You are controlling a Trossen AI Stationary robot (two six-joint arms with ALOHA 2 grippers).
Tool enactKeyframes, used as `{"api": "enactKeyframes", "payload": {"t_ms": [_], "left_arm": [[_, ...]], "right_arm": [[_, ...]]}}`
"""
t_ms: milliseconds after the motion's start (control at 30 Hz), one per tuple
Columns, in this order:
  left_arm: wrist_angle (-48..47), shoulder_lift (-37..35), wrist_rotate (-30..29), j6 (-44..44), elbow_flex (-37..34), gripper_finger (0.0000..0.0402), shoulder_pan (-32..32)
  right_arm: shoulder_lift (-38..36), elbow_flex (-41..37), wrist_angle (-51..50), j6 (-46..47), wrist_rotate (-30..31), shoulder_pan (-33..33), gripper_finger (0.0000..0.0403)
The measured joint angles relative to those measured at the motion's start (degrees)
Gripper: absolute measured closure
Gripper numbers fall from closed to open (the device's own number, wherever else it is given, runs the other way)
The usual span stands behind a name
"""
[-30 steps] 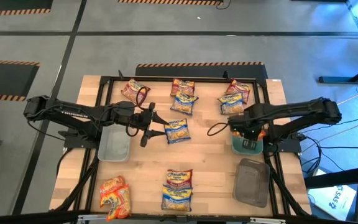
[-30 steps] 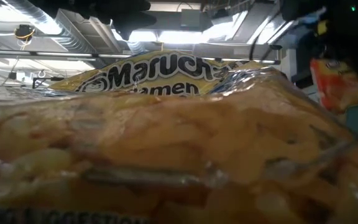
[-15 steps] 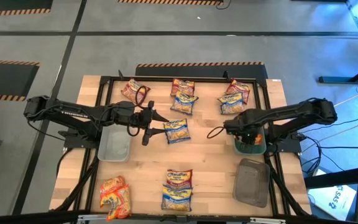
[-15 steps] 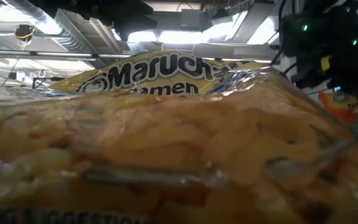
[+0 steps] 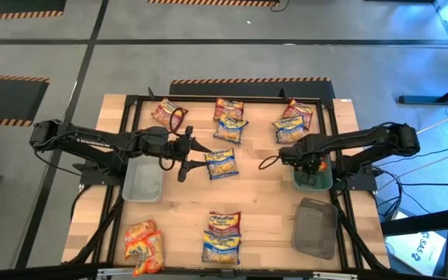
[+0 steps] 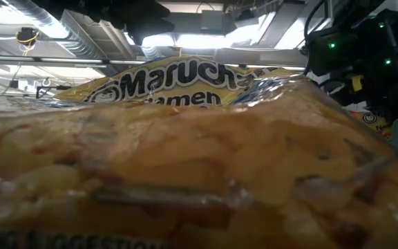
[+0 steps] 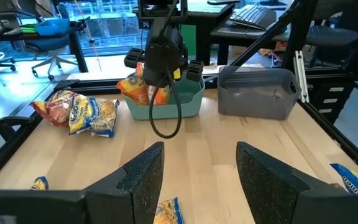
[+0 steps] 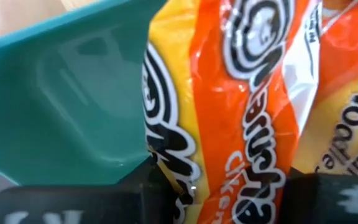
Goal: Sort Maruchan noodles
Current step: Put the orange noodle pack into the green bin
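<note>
My right gripper (image 5: 309, 165) points down over the teal tray (image 5: 320, 183) at the table's right, shut on an orange-red Maruchan packet (image 8: 229, 93); from the left wrist view the packet (image 7: 140, 89) sits within the tray (image 7: 188, 104). My left gripper (image 5: 189, 155) hovers open at mid-table, fingertips toward a blue-and-yellow packet (image 5: 222, 163) that lies flat. Other packets lie in small heaps at the far left (image 5: 168, 113), far middle (image 5: 229, 120), far right (image 5: 292, 123), near left (image 5: 143, 245) and near middle (image 5: 222, 237). My right gripper pinches the orange-red packet between its two fingers, on the printed face near one end (image 8: 229, 177). The fingers come from above, pointing down. The packet hangs below them with its lower part inside the teal tray; whether it rests on the tray's floor I cannot tell.
A clear tray (image 5: 142, 180) stands under the left arm and a grey tray (image 5: 316, 227) at the near right, next to the teal one. A black frame (image 5: 232, 99) runs around the work area. In the low view a packet (image 6: 185, 173) fills most of the picture.
My right gripper has sunk toward the teal tray with the orange-red packet, which has gone down from above the tray's rim into the tray. The gripper has stayed shut on it.
</note>
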Motion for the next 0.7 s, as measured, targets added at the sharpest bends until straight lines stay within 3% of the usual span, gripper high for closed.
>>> {"api": "enactKeyframes", "payload": {"t_ms": [133, 333, 700], "left_arm": [[-0.12, 0.00, 0.03, 0.00, 0.00, 0.0208, 0.00], [-0.74, 0.00, 0.05, -0.04, 0.00, 0.0208, 0.00], [-0.75, 0.00, 0.07, -0.11, 0.00, 0.0208, 0.00]], "right_arm": [[0.02, -0.02, 0.60, -0.91, 4.92, -0.02, 0.0308], [0.02, -0.04, 1.81, -0.62, 5.71, -0.02, 0.0296], [0.02, -0.04, 1.27, 2.94, 9.10, -0.02, 0.0180]]}}
